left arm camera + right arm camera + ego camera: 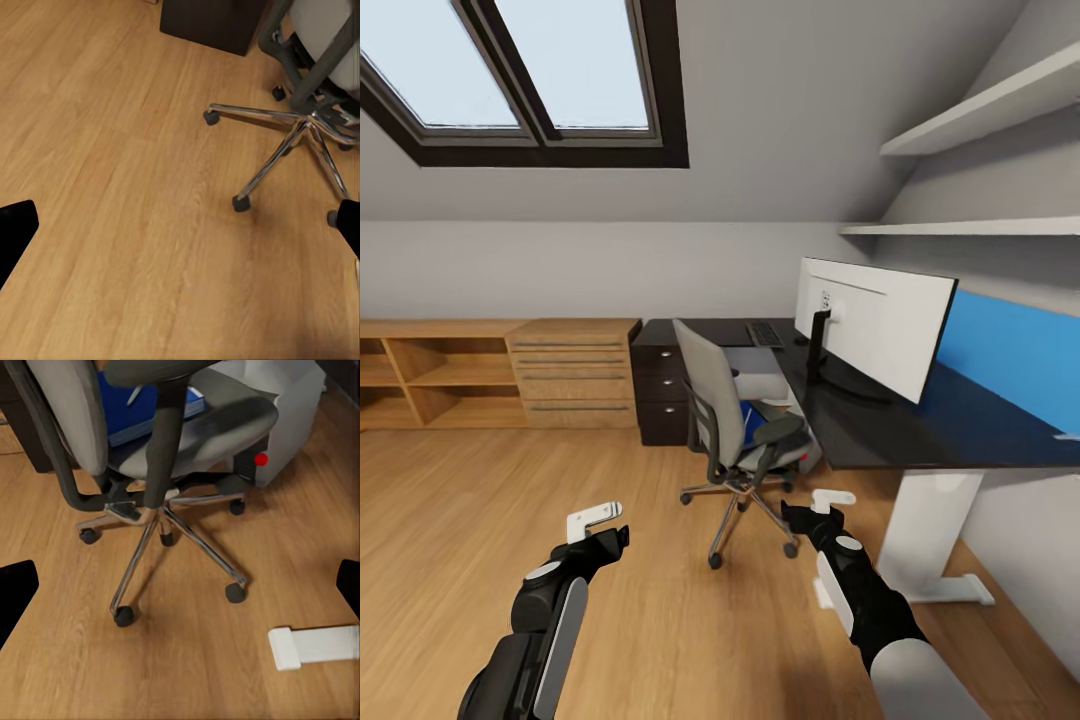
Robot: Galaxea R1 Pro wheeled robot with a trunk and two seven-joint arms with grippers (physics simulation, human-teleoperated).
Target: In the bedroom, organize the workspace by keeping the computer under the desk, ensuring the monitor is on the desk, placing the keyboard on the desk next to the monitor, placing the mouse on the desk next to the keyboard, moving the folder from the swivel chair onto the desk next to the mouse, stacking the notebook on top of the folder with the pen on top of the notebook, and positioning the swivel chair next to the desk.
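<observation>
both claws hang low over the floor, left claw and right claw each spread wide, holding nothing. just past them the chair stands beside the surface, the blue folder on its seat. the computer sits behind the chair, under the surface. on top, the monitor nearer, the keyboard farther back.
</observation>
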